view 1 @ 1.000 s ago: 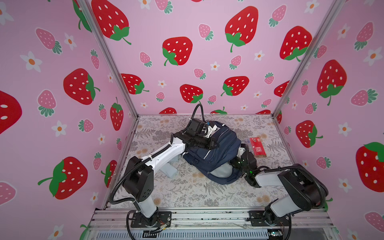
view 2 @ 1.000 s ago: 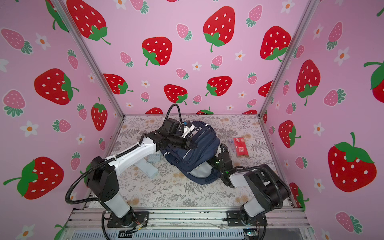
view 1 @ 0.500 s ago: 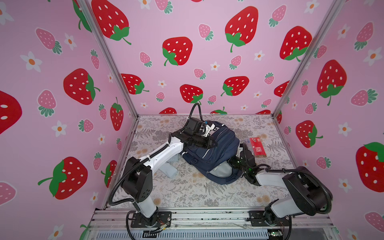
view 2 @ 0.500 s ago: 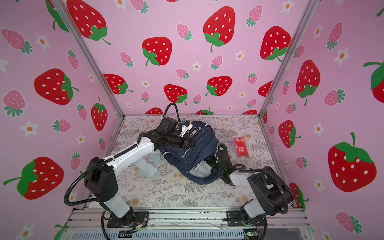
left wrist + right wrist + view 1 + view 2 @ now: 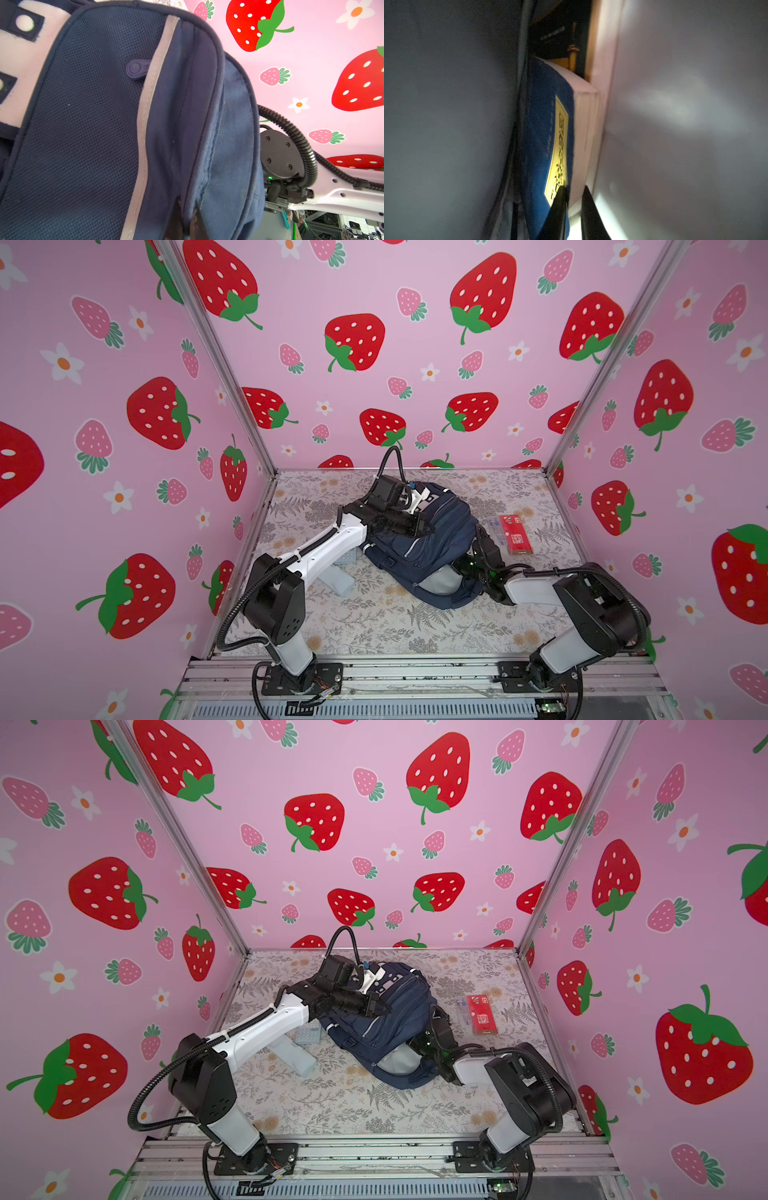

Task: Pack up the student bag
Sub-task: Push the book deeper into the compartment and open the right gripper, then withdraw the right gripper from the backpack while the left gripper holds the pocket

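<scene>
The left arm (image 5: 328, 545) stretches low from the table's (image 5: 374, 616) near edge over the student bag (image 5: 432, 549), a slumped navy backpack of mesh and woven cloth lying mid-table toward the far edge, and the left jaws are pressed together on a fold of its fabric. The right arm (image 5: 536, 587) lies low at the bag's right side, the right jaws hidden inside. The dim, blurred wrist view shows them flanking the white page edge of a blue-covered book (image 5: 546, 124); whether they grip it I cannot tell.
</scene>
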`<state>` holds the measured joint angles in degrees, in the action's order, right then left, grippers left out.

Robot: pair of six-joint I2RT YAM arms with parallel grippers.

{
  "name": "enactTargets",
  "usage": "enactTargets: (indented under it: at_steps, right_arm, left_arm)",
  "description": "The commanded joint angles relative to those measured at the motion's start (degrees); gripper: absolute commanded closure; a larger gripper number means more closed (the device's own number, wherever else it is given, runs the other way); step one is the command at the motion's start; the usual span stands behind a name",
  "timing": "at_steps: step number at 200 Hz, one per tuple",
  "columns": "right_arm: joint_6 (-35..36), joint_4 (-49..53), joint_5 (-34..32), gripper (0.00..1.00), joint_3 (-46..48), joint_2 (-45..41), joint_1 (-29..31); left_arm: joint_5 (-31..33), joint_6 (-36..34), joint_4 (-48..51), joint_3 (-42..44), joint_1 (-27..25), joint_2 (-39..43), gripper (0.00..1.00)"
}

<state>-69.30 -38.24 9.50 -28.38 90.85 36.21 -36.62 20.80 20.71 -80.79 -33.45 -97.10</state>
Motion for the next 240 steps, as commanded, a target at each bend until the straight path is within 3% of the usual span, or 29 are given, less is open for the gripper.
enactTargets:
  at_steps: [1,29,50,64,114,146,163,179,206,240]
  right_arm:
    - [0.2,-1.0,0.7,0.85,-1.7,2.1,0.5]
    - [0.9,0.8,0.8,0.77,-2.1,0.9,0.5]
    - [3.3,10.3,-1.3,0.56,-3.1,-3.2,0.5]
    - [5.3,18.1,-3.5,0.50,-3.0,-7.6,0.4]
    - [8.5,40.6,-11.7,0.49,6.8,-34.3,0.2]
    - [10.1,55.9,-15.4,0.49,9.7,-54.1,0.2]
    - [11.0,61.4,-16.4,0.49,9.1,-60.4,0.2]
    - [12.1,62.8,-15.5,0.49,8.5,-63.3,0.2]
    - [14.1,62.5,-13.3,0.50,7.6,-62.7,0.3]
    - [15.2,61.2,-11.8,0.52,7.3,-61.8,1.2]
  left_arm:
    - [-3.0,-0.1,-3.5,-2.0,0.6,1.1,1.00]
    - [-2.7,-0.3,-3.3,-1.9,0.7,0.8,1.00]
    - [-2.7,-0.2,-3.2,-2.0,0.7,0.1,1.00]
    - [-2.6,-0.2,-3.0,-2.1,0.7,-0.4,1.00]
    - [-0.3,-2.2,-0.5,-2.8,-0.1,-2.2,1.00]
    - [6.7,-7.9,6.5,-5.8,-3.7,-4.4,1.00]
    - [14.8,-11.5,11.0,-7.5,-7.2,-5.1,0.74]
    - [24.9,-14.2,14.3,-8.3,-11.0,-5.0,0.60]
    - [39.3,-15.8,19.1,-9.0,-15.7,-4.7,0.48]
    - [45.4,-16.2,20.2,-3.7,-19.4,-1.3,0.36]
